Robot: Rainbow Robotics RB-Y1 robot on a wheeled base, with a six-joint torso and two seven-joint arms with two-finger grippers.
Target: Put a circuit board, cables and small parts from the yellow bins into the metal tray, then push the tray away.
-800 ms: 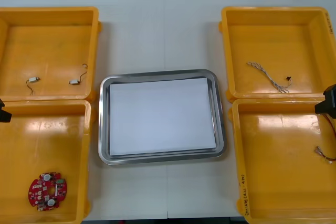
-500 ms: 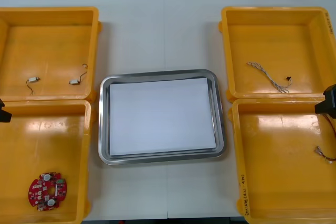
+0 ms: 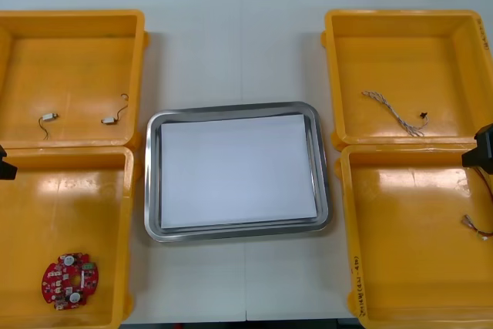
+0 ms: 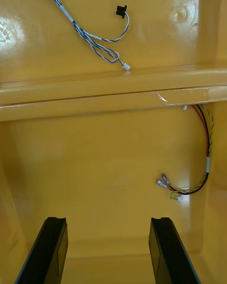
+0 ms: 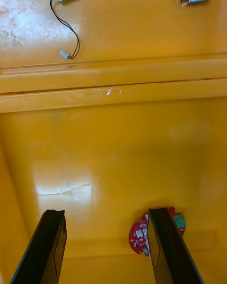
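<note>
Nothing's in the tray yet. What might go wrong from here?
The red and yellow cable lies close to the bin wall, so the open right end effector may bump the wall or snag one wire. The circuit board lies flat; the open left end effector may fail to grip it.

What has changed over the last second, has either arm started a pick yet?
Nothing has visibly changed, and no pick has started. The left gripper is above the near left bin, fingers open, with the circuit board lying in that bin. The right gripper is open above the near right bin, which holds the red and yellow cable. The metal tray has nothing in it yet.
</note>
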